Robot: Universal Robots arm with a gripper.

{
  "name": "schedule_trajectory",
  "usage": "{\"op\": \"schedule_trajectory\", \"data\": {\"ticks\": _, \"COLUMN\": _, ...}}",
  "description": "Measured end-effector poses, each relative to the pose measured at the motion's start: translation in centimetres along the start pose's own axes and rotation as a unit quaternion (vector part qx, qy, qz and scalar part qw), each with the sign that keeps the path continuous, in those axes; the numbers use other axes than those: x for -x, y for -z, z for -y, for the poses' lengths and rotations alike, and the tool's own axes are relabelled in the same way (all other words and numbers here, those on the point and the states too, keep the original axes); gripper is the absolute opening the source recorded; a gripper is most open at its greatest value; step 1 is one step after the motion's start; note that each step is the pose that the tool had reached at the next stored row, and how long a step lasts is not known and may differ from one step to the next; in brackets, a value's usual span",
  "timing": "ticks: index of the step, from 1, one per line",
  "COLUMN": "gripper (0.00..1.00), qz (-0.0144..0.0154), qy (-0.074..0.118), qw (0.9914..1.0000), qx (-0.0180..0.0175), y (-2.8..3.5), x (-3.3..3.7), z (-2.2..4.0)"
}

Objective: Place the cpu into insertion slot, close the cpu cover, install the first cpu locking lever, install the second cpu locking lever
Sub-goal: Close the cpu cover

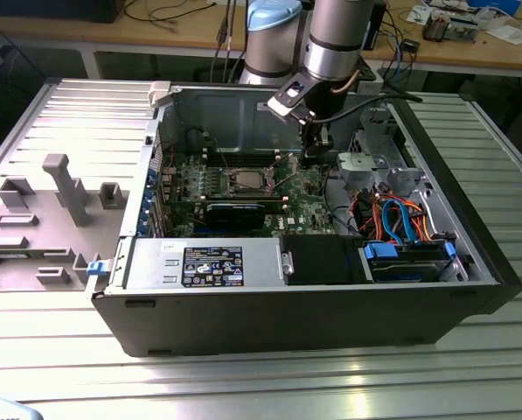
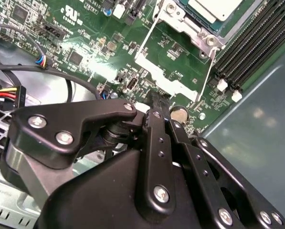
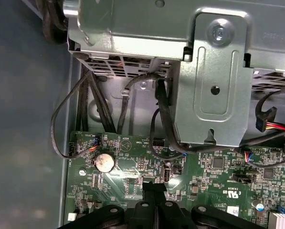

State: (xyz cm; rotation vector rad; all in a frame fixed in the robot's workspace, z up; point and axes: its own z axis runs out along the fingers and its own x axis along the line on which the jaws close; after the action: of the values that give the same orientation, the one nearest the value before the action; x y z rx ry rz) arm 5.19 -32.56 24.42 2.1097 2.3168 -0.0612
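We are watching the black gripper point(image 2: 156, 101) pinched shut, empty. It is hovering beside the thin, silvery cpu cover point(image 2: 162, 76)

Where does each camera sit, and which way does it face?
Exterior view: off the arm, above the computer case, looking down; arm and gripper show.
Second wrist view: on the arm, past the gripper toward the cpu.
First wrist view: on the arm, past the gripper toward the metal bracket.
Coin battery shows in both wrist views.

Silver arm point(image 1: 339, 35) angled downward, its black gripper point(image 2: 156, 101) pointing down, fingers point(image 2: 154, 138) pressed together.
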Motion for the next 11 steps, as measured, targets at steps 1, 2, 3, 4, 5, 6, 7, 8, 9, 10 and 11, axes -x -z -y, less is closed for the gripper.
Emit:
{"op": "schedule_trajectory", "data": {"ticks": 1, "gripper": 0.11, "qz": -0.0003, "qy": 0.000, "qw": 1.00000, "qx": 0.0000, "y": -0.01, "x": 0.00, "z": 0.00}}
{"op": "schedule_trajectory", "data": {"ticks": 2, "gripper": 0.11, "qz": -0.0004, "qy": 0.000, "qw": 1.00000, "qx": 0.0000, "y": -0.01, "x": -0.01, "z": 0.00}}
{"op": "schedule_trajectory", "data": {"ticks": 3, "gripper": 0.11, "qz": -0.0006, "qy": 0.000, "qw": 1.00000, "qx": 0.0001, "y": -0.01, "x": -0.01, "z": -0.01}}
{"op": "schedule_trajectory", "data": {"ticks": 4, "gripper": 0.11, "qz": -0.0007, "qy": 0.000, "qw": 1.00000, "qx": 0.0001, "y": -0.01, "x": 0.00, "z": 0.00}}
{"op": "schedule_trajectory", "data": {"ticks": 5, "gripper": 0.11, "qz": -0.0009, "qy": 0.000, "qw": 1.00000, "qx": 0.0001, "y": -0.01, "x": 0.00, "z": 0.00}}
{"op": "schedule_trajectory", "data": {"ticks": 6, "gripper": 0.11, "qz": -0.0009, "qy": 0.000, "qw": 1.00000, "qx": 0.0001, "y": -0.01, "x": 0.00, "z": 0.06}}
{"op": "schedule_trajectory", "data": {"ticks": 7, "gripper": 0.11, "qz": -0.0008, "qy": 0.000, "qw": 1.00000, "qx": 0.0001, "y": -0.01, "x": -0.01, "z": 0.17}}
{"op": "schedule_trajectory", "data": {"ticks": 8, "gripper": 0.11, "qz": -0.0009, "qy": 0.000, "qw": 1.00000, "qx": 0.0001, "y": -0.01, "x": -0.02, "z": 0.25}}
{"op": "schedule_trajectory", "data": {"ticks": 9, "gripper": 0.11, "qz": -0.0009, "qy": 0.000, "qw": 1.00000, "qx": 0.0001, "y": -0.01, "x": -0.04, "z": 0.38}}
{"op": "schedule_trajectory", "data": {"ticks": 10, "gripper": 0.11, "qz": -0.0009, "qy": 0.000, "qw": 1.00000, "qx": 0.0001, "y": -0.02, "x": -0.05, "z": 0.49}}
{"op": "schedule_trajectory", "data": {"ticks": 11, "gripper": 0.11, "qz": -0.0009, "qy": 0.000, "qw": 1.00000, "qx": 0.0001, "y": -0.02, "x": -0.05, "z": 0.58}}
